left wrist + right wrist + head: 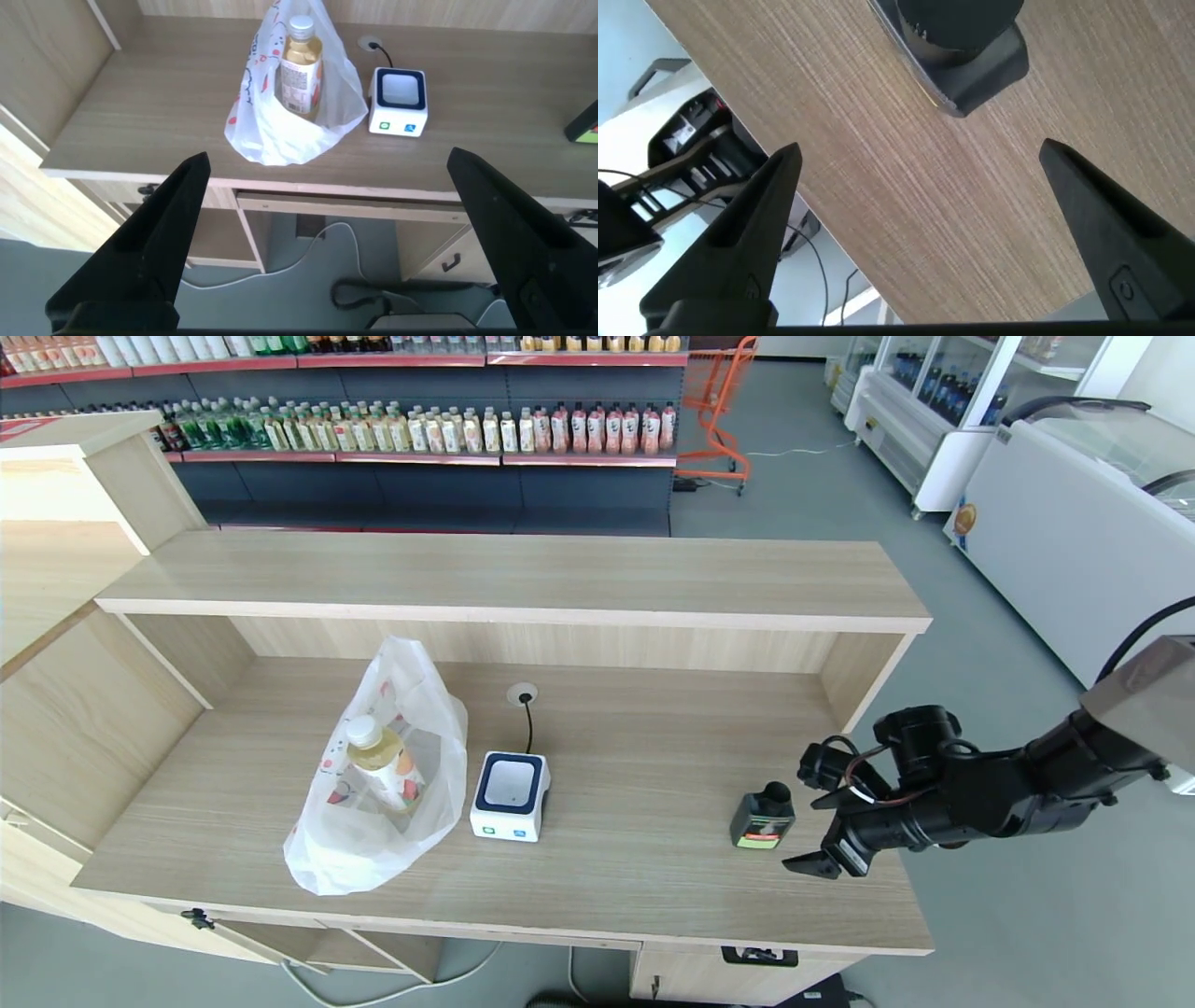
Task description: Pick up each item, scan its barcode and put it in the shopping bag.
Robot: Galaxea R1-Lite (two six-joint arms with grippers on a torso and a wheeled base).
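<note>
1. The shopping bag (322, 859) sat on the left part of the wooden counter (653, 747). It was thin whitish plastic with its mouth up, and 1 bottle (378, 765) of yellowish drink with a white cap was already standing inside it.
2. The scanner (510, 795) was just to the right of the bag. It was a little white box with a dark blue frame round its window, and its cable (528, 728) ran back to a grommet in the counter top.
3. The other item was a small dark bottle (763, 815) with a black cap and a green and red label. It stood upright near the right end of the counter, well apart from the scanner.
4. The right gripper (814, 821) was low over the counter, just beside that dark bottle on its right. Its fingers were spread wide with nothing between them. In the right wrist view the bottle sat beyond the fingertips, not inside the gap.
5. The left gripper (332, 247) was spread wide too and held nothing. It hung out in front of the counter's front edge, with the bag and scanner well ahead of it.
6. Behind the counter were shelves of drinks (420, 429), and off to the right some chest freezers (1055, 523).
</note>
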